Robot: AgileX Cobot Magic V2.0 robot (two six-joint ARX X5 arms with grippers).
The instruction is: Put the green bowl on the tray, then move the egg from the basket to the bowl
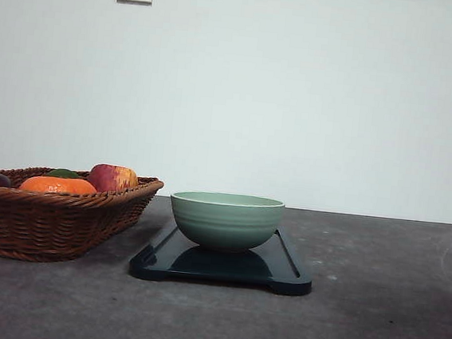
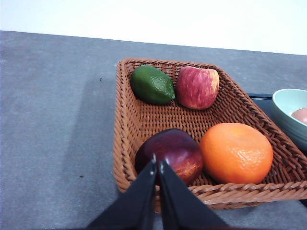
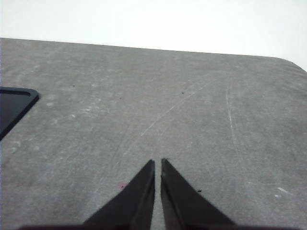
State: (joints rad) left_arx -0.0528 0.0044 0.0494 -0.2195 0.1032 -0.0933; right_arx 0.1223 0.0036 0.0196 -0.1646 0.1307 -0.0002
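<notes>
The pale green bowl [image 1: 226, 220] stands upright on the dark tray [image 1: 284, 271] in the middle of the table. The left wrist view catches the bowl's rim [image 2: 288, 103] with the reddish-brown egg [image 2: 301, 115] lying inside it. To the left sits the wicker basket [image 1: 45, 220], whose woven floor [image 2: 158, 117] holds fruit. My left gripper [image 2: 158, 163] is shut with nothing in it, hovering short of the basket's near edge, in front of a dark red fruit. My right gripper [image 3: 158, 164] is shut and empty over bare table, to the right of the tray's corner [image 3: 14, 103].
The basket holds a green lime [image 2: 152, 85], a red-yellow apple [image 2: 197, 87], an orange [image 2: 236, 152] and a dark red fruit [image 2: 170, 152]. A white wall stands behind the grey table [image 1: 372, 312].
</notes>
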